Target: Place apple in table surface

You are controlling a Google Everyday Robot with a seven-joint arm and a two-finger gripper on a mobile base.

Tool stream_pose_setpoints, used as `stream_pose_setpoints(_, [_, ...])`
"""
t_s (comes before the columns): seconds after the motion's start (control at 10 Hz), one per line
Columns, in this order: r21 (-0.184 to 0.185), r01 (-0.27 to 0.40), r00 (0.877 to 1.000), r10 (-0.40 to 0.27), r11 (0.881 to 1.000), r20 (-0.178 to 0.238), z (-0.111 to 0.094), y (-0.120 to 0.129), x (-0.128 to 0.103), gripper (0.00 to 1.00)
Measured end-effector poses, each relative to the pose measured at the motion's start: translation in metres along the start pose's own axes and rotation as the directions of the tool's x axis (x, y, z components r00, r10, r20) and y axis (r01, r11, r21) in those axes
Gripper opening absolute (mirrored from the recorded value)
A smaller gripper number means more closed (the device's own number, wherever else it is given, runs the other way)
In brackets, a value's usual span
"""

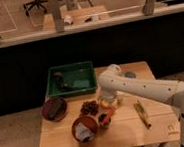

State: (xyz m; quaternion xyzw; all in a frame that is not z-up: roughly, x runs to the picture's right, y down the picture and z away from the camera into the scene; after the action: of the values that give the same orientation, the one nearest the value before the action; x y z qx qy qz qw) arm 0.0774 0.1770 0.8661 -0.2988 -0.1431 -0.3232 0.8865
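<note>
The apple (107, 104), small and yellow-orange, is at the end of my arm, just above or on the light-wood table surface (128, 134) near its middle. My gripper (106, 115) points down at the table over the apple, between the dark grapes (89, 107) and a white cup (120, 98). The wrist hides part of the apple, and I cannot tell whether it rests on the wood.
A green tray (71, 79) stands at the back left. A dark red bowl (54, 109) is at the left edge, and an orange bowl (85, 128) at the front. A long yellowish object (141, 114) lies to the right. A small grey item (130, 75) is at the back.
</note>
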Motion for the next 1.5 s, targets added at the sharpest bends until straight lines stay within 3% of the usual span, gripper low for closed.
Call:
stream_pose_setpoints(0.3, [-0.023, -0.024, 1.0, 0.024, 0.999, -0.009, 0.004, 0.007, 0.01, 0.25])
stream_pose_setpoints(0.6, [0.012, -0.038, 0.999, 0.038, 0.999, -0.024, -0.018, 0.006, 0.017, 0.19])
stream_pose_setpoints(1.1, [0.154, -0.017, 0.996, 0.031, 0.988, -0.087, -0.134, -0.017, 0.018, 0.19])
stream_pose_setpoints(1.3, [0.221, -0.021, 0.993, 0.046, 0.975, -0.11, -0.17, -0.019, 0.023, 0.19])
stream_pose_setpoints(1.5, [0.266, -0.011, 0.992, 0.043, 0.964, -0.116, -0.186, -0.025, 0.019, 0.19])
